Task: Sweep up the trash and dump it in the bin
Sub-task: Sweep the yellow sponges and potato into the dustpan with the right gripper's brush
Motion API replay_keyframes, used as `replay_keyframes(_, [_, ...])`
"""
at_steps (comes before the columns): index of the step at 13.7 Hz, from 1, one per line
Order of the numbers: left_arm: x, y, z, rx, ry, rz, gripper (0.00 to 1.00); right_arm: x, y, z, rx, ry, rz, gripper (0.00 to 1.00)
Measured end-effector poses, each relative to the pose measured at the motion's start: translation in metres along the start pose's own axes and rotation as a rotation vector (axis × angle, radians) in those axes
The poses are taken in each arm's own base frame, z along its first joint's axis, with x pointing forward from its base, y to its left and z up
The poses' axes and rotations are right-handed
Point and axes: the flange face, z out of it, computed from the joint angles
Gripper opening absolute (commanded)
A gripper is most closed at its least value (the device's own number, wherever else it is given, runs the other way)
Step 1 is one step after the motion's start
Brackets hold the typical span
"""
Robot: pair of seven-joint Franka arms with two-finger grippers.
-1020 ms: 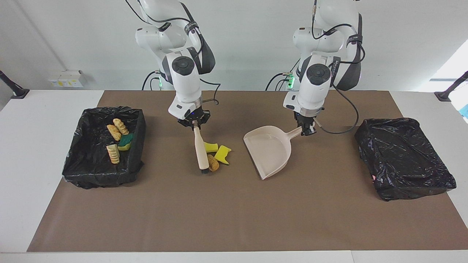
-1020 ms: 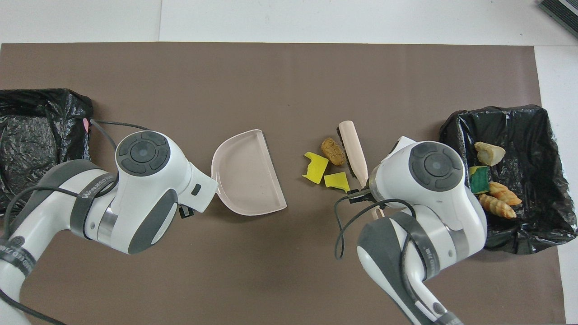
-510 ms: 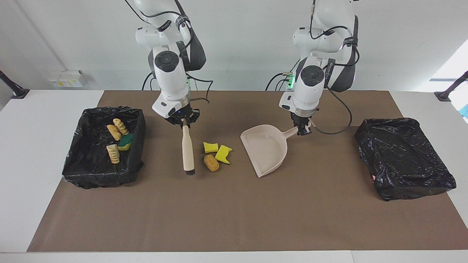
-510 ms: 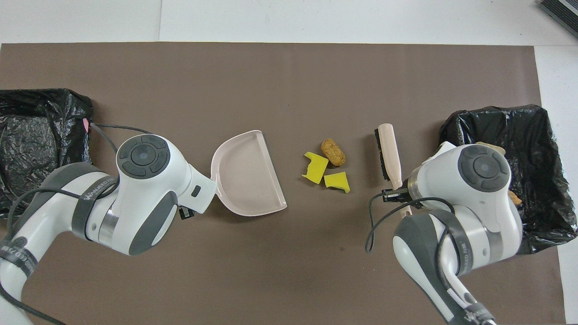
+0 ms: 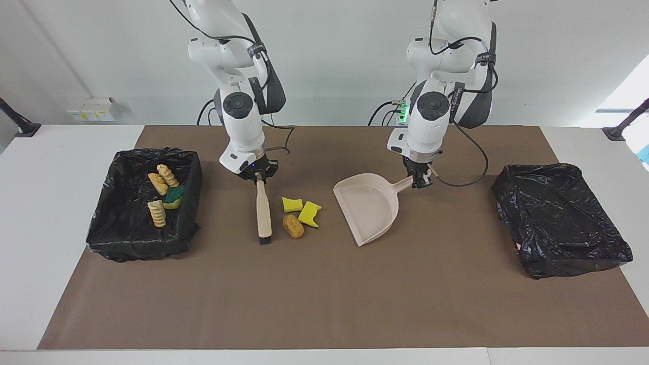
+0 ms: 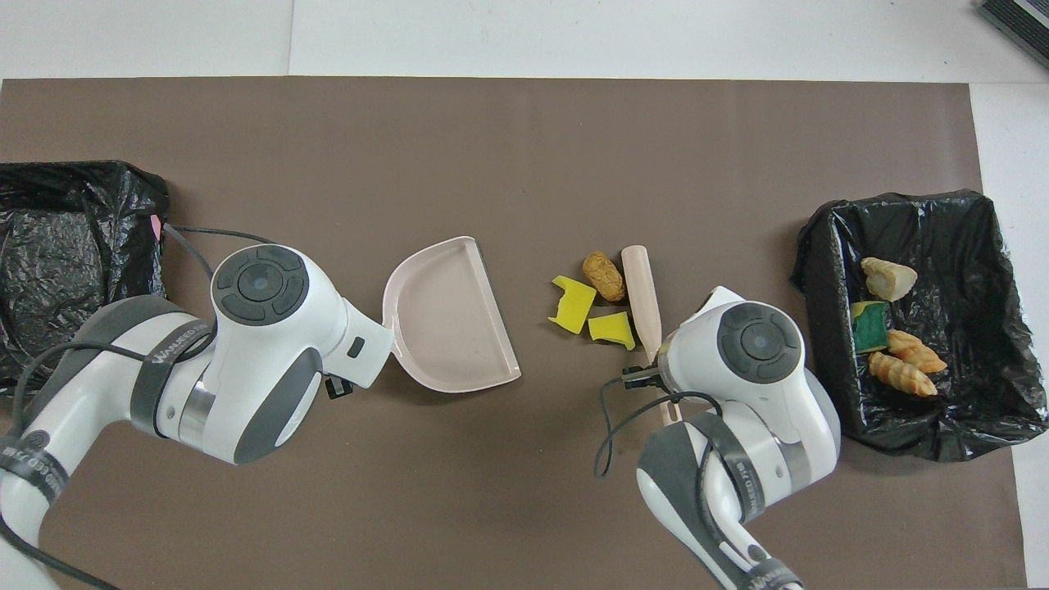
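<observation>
Three trash bits lie loose mid-mat: nugget [image 5: 293, 226], two foam pieces [image 5: 292, 204] [image 5: 309, 213], clustered between brush [image 5: 262, 212] and dustpan [image 5: 370, 205]. Four more bits already sit in the bin [image 5: 109, 223] at the right arm's end: three pastries [image 5: 157, 213] and a sponge [image 5: 174, 196].

Change: a second ago the brush was pressed against the nugget; half a second ago it had swung away toward that bin; now it's back, just beside the nugget and not clearly touching. Loose bits barely shifted. Reads as a wind-up and return for another stroke, so the sweep into the pan is not yet done. Pan stayed put, shifted only slightly a second ago.

Orientation: nugget's long axis runs roughly toward and away from the robots, slightly tilted. Brush lies almost parallel to it, handle end nearer the robots, bristles farther. Pan mouth opens away from the robots and toward the trash, handle toward the left arm.

Right gripper [image 5: 258, 174] is clenched on the brush handle, over the mat just nearer the robots than the trash. Left gripper [image 5: 419, 180] is clamped on the pan handle, holding the pan down on the mat. Second bin [image 5: 557, 223] at the left arm's end looks empty.
</observation>
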Motion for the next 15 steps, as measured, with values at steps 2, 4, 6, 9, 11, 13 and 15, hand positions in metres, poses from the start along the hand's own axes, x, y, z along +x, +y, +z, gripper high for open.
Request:
replay_keyframes(2, [0.0, 0.0, 0.0, 0.0, 0.0, -0.002, 0.0, -0.002, -0.04, 0.002, 0.012, 0.008, 0.027, 0.0])
replay_keyframes(4, [0.0, 0.0, 0.0, 0.0, 0.0, -0.002, 0.0, 0.002, -0.077, 0.0, 0.032, 0.015, 0.027, 0.0])
replay_keyframes(6, [0.0, 0.0, 0.001, 0.0, 0.0, -0.002, 0.0, 0.004, -0.116, -0.003, 0.08, 0.008, 0.034, 0.0])
replay_keyframes(9, [-0.001, 0.0, 0.002, 0.0, 0.001, -0.003, 0.0, -0.004, -0.164, -0.013, 0.182, -0.025, 0.036, 0.0])
replay_keyframes(11, [-0.001, 0.0, 0.002, 0.0, 0.001, -0.003, 0.0, -0.009, -0.177, -0.018, 0.221, -0.037, 0.029, 0.0])
replay_keyframes(13, [-0.002, -0.001, 0.002, -0.006, 0.008, -0.012, 0.0, -0.007, -0.18, -0.024, 0.251, -0.042, 0.031, 0.0])
replay_keyframes(15, [-0.006, -0.006, 0.002, -0.016, 0.036, -0.047, 0.0, -0.003, -0.171, -0.035, 0.244, -0.061, 0.043, 0.0])
